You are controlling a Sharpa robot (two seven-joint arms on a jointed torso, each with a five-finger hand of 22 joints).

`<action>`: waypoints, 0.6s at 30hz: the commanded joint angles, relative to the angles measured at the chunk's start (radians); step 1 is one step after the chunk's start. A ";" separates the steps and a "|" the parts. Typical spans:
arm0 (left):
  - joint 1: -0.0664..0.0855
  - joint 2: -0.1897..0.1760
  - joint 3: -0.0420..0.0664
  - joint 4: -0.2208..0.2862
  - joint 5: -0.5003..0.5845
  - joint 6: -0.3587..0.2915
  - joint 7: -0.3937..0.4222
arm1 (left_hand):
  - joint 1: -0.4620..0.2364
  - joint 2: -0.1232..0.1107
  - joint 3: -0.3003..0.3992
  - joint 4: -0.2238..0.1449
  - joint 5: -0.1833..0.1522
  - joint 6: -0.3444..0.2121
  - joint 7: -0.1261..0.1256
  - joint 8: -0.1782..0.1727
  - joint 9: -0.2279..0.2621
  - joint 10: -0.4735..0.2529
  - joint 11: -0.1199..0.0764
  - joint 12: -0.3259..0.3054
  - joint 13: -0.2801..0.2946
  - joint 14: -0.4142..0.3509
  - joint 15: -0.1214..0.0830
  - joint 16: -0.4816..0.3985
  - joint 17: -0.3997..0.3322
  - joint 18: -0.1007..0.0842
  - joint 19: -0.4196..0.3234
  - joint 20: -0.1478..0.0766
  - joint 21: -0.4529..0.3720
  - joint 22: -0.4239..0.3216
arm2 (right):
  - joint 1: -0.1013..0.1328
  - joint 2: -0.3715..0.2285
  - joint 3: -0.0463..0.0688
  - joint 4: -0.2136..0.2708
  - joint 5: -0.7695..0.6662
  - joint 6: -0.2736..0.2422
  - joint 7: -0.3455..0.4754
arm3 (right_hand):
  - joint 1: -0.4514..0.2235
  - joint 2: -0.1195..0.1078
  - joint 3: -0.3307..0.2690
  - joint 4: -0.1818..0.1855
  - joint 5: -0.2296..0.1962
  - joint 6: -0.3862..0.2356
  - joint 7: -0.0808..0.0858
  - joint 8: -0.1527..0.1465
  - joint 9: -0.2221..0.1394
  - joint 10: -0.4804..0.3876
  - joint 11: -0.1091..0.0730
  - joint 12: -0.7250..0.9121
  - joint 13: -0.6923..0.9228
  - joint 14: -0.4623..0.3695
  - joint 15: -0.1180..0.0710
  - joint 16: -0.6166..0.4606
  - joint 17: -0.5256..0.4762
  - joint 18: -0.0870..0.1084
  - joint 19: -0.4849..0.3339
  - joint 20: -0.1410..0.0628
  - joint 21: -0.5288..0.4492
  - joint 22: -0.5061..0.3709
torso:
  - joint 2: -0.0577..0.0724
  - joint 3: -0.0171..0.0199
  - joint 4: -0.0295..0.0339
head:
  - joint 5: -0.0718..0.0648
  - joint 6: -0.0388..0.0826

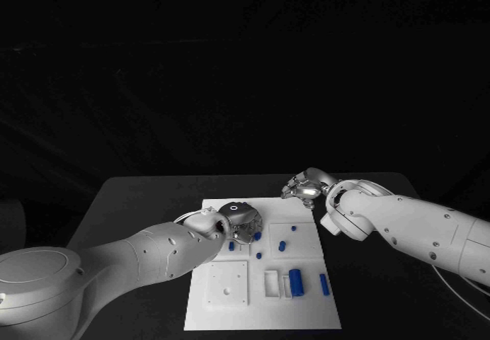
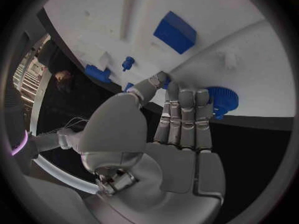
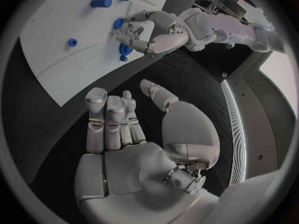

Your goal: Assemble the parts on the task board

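Observation:
The white task board (image 1: pixel 306 312) lies mid-table. My left hand (image 1: pixel 237 219) hovers low over its far left part. In the left wrist view its fingers (image 2: pixel 184 114) lie over a blue toothed wheel (image 2: pixel 223 102) at the board's edge, and the thumb is apart from the wheel. Other blue parts are on the board: a thick cylinder (image 1: pixel 296 281), a slim bar (image 1: pixel 323 283) and a peg (image 1: pixel 281 246). My right hand (image 1: pixel 306 188) hangs open over the black table just off the board's far right corner, its fingers (image 3: pixel 109 119) apart and holding nothing.
A blue block (image 2: pixel 174 32) and a small blue peg (image 2: pixel 127 63) stand on the board on the near side of my left hand. A square white plate (image 1: pixel 228 283) and a narrow slot (image 1: pixel 272 282) occupy the board's near half. Black table (image 1: pixel 133 212) surrounds the board.

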 commanded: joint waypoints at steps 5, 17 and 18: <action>0.008 -0.032 0.006 0.041 0.065 -0.030 0.001 | -0.008 -0.001 0.002 0.005 0.000 0.000 0.005 -0.001 -0.001 0.009 0.002 -0.007 -0.002 0.009 0.003 0.002 -0.002 0.003 0.007 -0.078 0.002 0.016 | 0.000 -0.010 0.000 0.003 0.044 0.006 0.005 | -0.004 -0.009 0.001 0.007 0.003 0.001 0.008 0.000 0.001 0.006 0.001 0.004 -0.001 0.009 0.000 0.004 0.001 0.085 0.000 -0.007 0.005 0.018 | -0.002 0.0000 0.0008 | 0.001 0.009; 0.029 -0.063 0.079 0.097 0.094 -0.038 -0.013 | -0.007 -0.003 0.004 0.007 0.001 0.002 0.005 0.000 -0.002 0.010 0.002 -0.009 -0.004 0.011 0.004 0.001 -0.003 0.004 0.009 -0.078 0.002 0.016 | 0.000 -0.014 0.000 0.007 0.076 0.015 -0.001 | -0.005 -0.010 0.001 0.008 0.004 0.001 0.008 0.000 0.001 0.006 0.001 0.004 -0.002 0.009 -0.001 0.004 0.002 0.085 0.000 -0.007 0.005 0.018 | -0.002 0.0004 0.0006 | 0.006 0.024; 0.030 -0.066 0.086 0.103 0.105 -0.036 -0.014 | -0.007 -0.004 0.004 0.007 0.001 0.002 0.005 0.000 -0.002 0.010 0.002 -0.009 -0.004 0.011 0.004 0.001 -0.003 0.004 0.009 -0.078 0.002 0.016 | 0.000 -0.013 0.000 0.008 0.091 0.018 -0.002 | -0.005 -0.010 0.001 0.008 0.004 0.001 0.008 0.000 0.001 0.006 0.001 0.004 -0.002 0.009 -0.001 0.004 0.002 0.085 0.000 -0.007 0.005 0.018 | -0.001 0.0003 0.0005 | 0.007 0.025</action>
